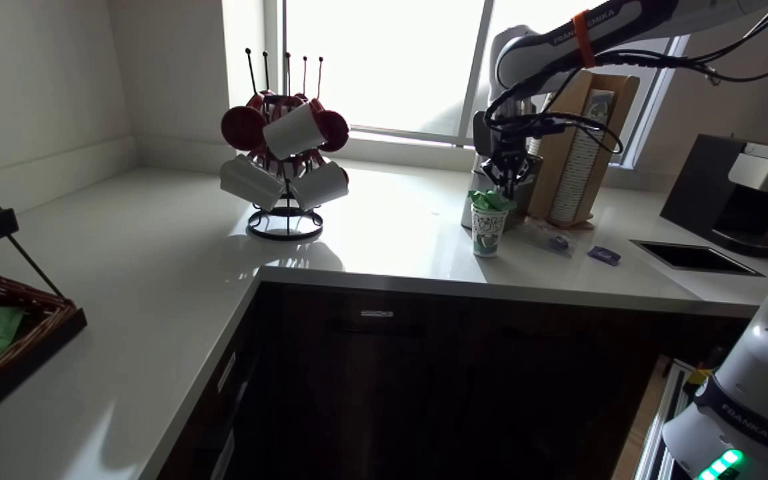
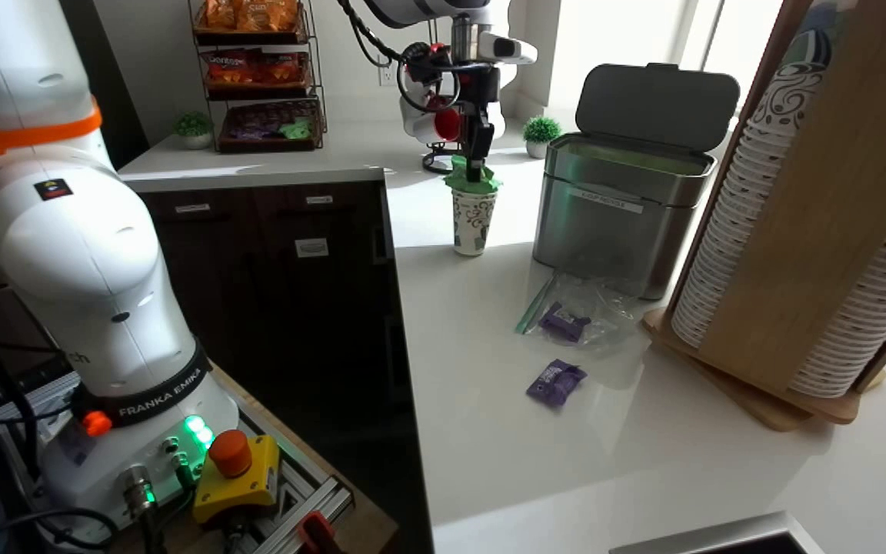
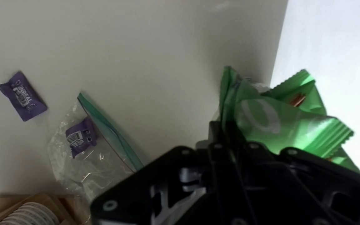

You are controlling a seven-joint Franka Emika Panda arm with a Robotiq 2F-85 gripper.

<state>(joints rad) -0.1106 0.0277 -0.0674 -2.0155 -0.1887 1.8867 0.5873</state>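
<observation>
First, well out at 9 o'clock from the jaws in the wrist view: one purple sweet (image 3: 23, 96), loose on the worktop (image 3: 155, 47). Next, nearer and also about 9 o'clock: one clear zip bag (image 3: 105, 168), in which a second purple sweet (image 3: 81, 136) lay. Centre: one pair of jaws, which stood close together and, by appearance, pinched a green packet (image 3: 292, 128) by its near end. The packet lay at about 2 o'clock from them; its long axis ran from about 10 to 4 o'clock, and its crimped far end pointed just short of 4. Behind it, about 2 o'clock: apparently a second green packet (image 3: 314, 103), partly hidden. In an exterior view: one patterned paper cup (image 2: 471, 231), which stood upright at 6 o'clock under the jaws, the green packet at its mouth; then, toward 4 o'clock, one steel bin (image 2: 604, 231), lid raised.
</observation>
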